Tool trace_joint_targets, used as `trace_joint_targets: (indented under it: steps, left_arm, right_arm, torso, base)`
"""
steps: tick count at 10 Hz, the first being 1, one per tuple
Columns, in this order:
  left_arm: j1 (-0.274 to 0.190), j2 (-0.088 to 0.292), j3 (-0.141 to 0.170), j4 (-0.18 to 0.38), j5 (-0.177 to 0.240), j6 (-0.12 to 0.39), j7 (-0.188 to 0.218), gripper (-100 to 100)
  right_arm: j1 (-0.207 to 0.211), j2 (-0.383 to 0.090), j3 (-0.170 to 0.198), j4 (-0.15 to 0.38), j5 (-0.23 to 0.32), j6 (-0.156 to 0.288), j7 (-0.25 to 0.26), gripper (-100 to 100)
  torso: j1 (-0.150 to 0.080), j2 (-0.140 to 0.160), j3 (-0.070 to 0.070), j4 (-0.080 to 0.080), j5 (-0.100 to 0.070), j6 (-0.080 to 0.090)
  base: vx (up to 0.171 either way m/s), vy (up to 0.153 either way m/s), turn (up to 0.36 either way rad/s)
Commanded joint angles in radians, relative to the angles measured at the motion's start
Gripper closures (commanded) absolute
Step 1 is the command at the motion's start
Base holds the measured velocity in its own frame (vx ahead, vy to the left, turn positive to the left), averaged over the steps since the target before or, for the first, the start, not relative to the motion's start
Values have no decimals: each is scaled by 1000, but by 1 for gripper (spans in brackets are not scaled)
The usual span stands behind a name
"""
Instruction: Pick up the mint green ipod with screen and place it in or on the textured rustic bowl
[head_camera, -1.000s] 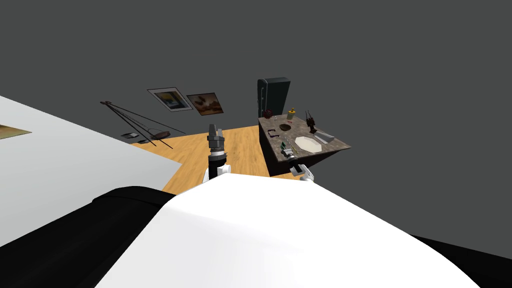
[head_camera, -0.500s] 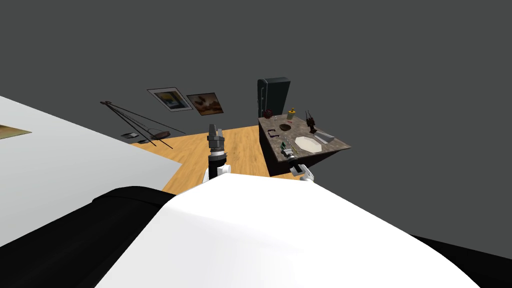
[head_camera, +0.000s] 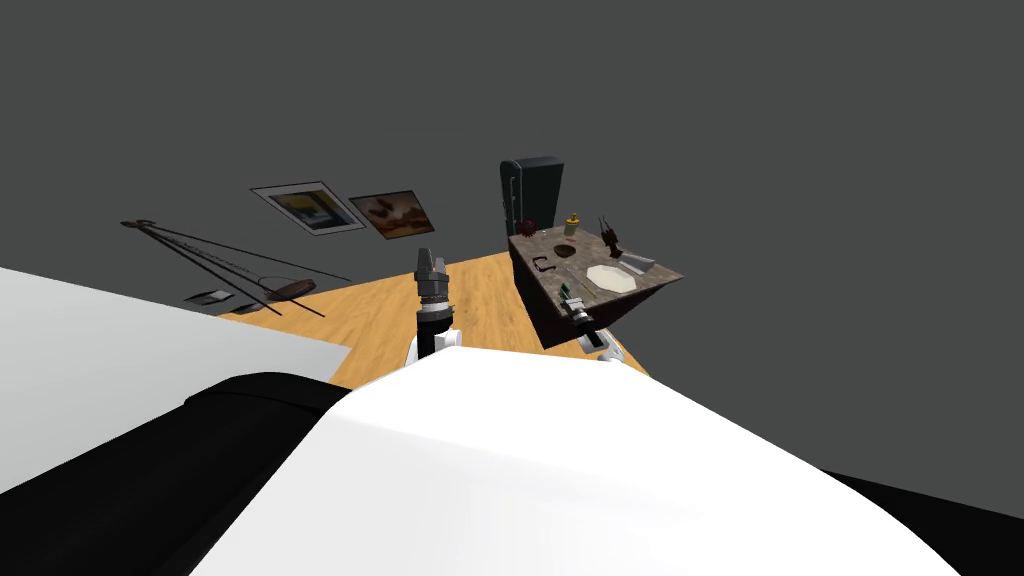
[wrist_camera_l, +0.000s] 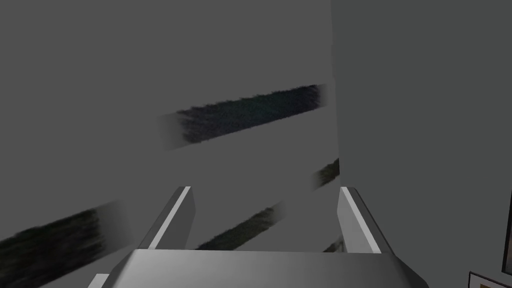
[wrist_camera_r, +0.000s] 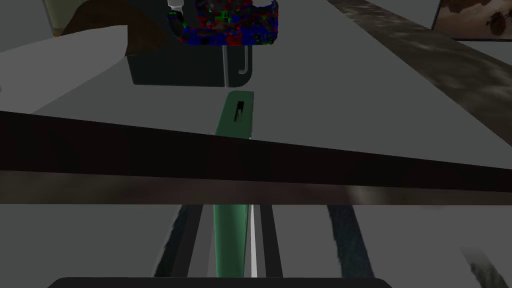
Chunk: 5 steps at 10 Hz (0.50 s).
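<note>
R tool (head_camera: 574, 302) is clamped on the green ipod (wrist_camera_r: 231, 240), fingers tight on its sides, at the near edge of the tabletop (head_camera: 655, 280). Dark brown bowl (head_camera: 565, 253) sits further in on the tabletop, apart from the ipod, w/ a white plate (head_camera: 610, 277) near it. L tool (wrist_camera_l: 265, 192) hangs over the wood floor (head_camera: 480, 290), fingers apart.

No legible text, brand, number or sign; none on green ipod (wrist_camera_r: 231, 235), none on wall pictures (head_camera: 308, 208).

Mottled counter (head_camera: 655, 283) carries white plate (head_camera: 611, 277), dark bowl (head_camera: 564, 253).
</note>
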Motion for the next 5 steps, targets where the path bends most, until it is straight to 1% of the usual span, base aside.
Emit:
trace_joint_targets:
  steps: [1, 2, 3, 4, 5]
  left_arm:
    - [0, 0, 0, 0, 0, 0, 0, 0]
    - [0, 0, 0, 0, 0, 0, 0, 0]
    - [0, 0, 0, 0, 0, 0, 0, 0]
    - [0, 0, 0, 0, 0, 0, 0, 0]
    - [0, 0, 0, 0, 0, 0, 0, 0]
  right_arm:
    - [-8, 11, -18, 5, -14, -23, 27, 100]
    - [-11, 13, -29, 6, -19, -27, 38, 100]
    - [-16, 16, -42, 7, -23, -27, 50, 100]
    - [-20, 17, -58, 8, -28, -25, 62, 100]
    - [-24, 19, -76, 9, -31, -19, 76, 100]
  torso:
    - [0, 0, 0, 0, 0, 0]
    - [2, -4, -2, 0, 1, 1]
    - [5, -9, -5, -1, 1, 0]
    - [2, -13, -7, -2, 1, 0]
    - [1, -16, -8, -2, 1, 0]
  base:
    - [46, 282, -275]
    - [121, 336, -269]
    - [147, 275, -225]
    - [159, 255, -173]
    - [196, 220, -195]
